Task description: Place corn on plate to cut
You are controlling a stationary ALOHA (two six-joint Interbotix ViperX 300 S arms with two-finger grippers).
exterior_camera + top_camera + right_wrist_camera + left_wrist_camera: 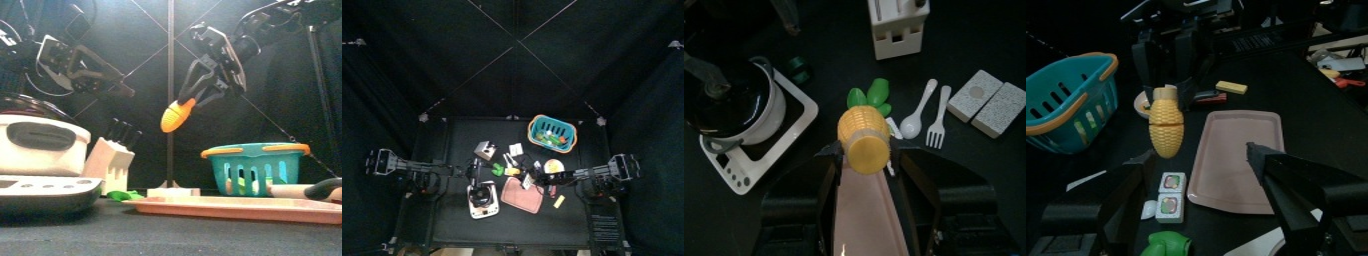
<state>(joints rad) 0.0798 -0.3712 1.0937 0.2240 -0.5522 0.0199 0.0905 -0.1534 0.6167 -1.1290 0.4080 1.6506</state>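
My right gripper (203, 88) is shut on the corn (178, 115), a slim yellow cob, and holds it tilted in the air well above the plate (241, 207), a flat pink board. In the right wrist view the corn (865, 140) sits between the jaws with the pink board (865, 215) below it. The left wrist view shows the corn (1166, 122) hanging beside the board (1240, 155). My left gripper (1207, 198) is open and empty, to the left of the board.
A teal basket (254, 165) stands behind the board on the right. A white rice cooker (40, 150) and a knife block (114, 160) stand on the left. A white spoon and fork (925, 110) and two pale blocks (989, 100) lie near the board.
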